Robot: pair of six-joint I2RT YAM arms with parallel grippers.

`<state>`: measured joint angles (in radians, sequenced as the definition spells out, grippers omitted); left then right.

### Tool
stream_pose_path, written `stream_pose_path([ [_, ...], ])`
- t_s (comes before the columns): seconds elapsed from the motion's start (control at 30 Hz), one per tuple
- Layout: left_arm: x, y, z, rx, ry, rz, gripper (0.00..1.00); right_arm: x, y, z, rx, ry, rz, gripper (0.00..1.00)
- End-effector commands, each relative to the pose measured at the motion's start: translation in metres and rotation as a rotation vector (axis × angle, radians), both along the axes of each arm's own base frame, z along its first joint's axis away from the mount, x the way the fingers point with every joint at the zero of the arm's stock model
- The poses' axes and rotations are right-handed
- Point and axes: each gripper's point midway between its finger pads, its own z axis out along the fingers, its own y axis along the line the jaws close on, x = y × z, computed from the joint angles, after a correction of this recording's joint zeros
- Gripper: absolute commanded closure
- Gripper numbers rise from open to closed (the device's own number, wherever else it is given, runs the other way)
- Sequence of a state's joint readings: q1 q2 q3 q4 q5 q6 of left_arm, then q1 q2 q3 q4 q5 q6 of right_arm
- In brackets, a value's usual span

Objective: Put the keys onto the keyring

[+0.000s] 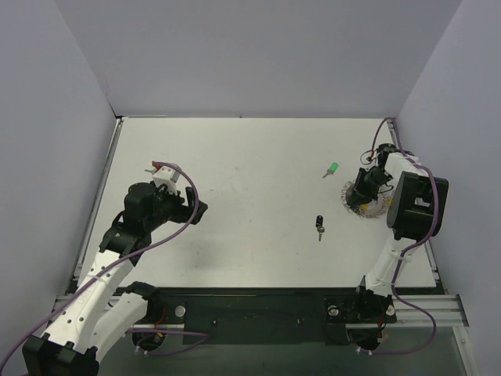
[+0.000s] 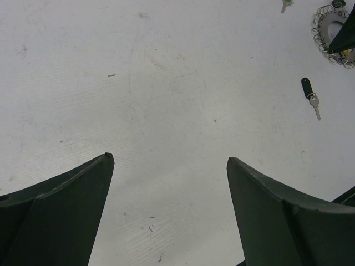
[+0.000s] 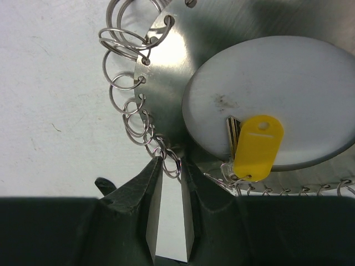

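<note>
Right claw [image 3: 171,166] pinches the single keyring [image 3: 166,72] carrying one yellow key [image 3: 258,145]; green key [image 1: 332,169], dark key [image 1: 318,225] lie loose; left claw [image 2: 169,157] gapes.

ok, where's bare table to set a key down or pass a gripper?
Free: the wide middle between the left gripper and the dark-headed key; also the far strip along the back wall. Crowded: right side, where the green key, keyring and right gripper bunch together.
</note>
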<state>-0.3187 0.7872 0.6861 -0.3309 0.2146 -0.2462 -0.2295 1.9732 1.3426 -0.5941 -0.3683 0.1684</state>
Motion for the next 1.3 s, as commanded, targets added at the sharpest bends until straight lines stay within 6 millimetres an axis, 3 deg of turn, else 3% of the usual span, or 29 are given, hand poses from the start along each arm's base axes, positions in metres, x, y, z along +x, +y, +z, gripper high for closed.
stream_pose_path([
  [0.0, 0.007, -0.002, 0.015, -0.014, -0.07, -0.013, 0.07, -0.011, -0.002, -0.006, -0.002, 0.06, -0.019, 0.84],
  [0.3, 0.007, -0.002, 0.013, -0.012, -0.065, -0.012, 0.07, -0.008, 0.0, 0.005, 0.012, 0.023, -0.017, 1.0],
  [0.63, 0.005, -0.005, 0.017, -0.024, -0.079, -0.035, 0.06, -0.002, -0.013, 0.057, 0.008, -0.113, -0.014, 1.0],
  [0.8, -0.004, -0.021, 0.031, -0.081, -0.147, -0.138, 0.07, -0.003, -0.017, 0.102, -0.018, -0.193, 0.052, 1.0],
  [1.03, -0.026, -0.038, 0.057, -0.162, -0.29, -0.279, 0.14, -0.008, -0.014, 0.194, -0.106, -0.389, 0.187, 1.0],
  [1.17, -0.034, -0.044, 0.073, -0.195, -0.382, -0.336, 0.18, -0.02, 0.007, 0.239, -0.133, -0.474, 0.307, 1.0],
  [1.27, -0.044, -0.048, 0.08, -0.222, -0.437, -0.376, 0.19, -0.03, 0.036, 0.268, -0.149, -0.54, 0.435, 1.0],
])
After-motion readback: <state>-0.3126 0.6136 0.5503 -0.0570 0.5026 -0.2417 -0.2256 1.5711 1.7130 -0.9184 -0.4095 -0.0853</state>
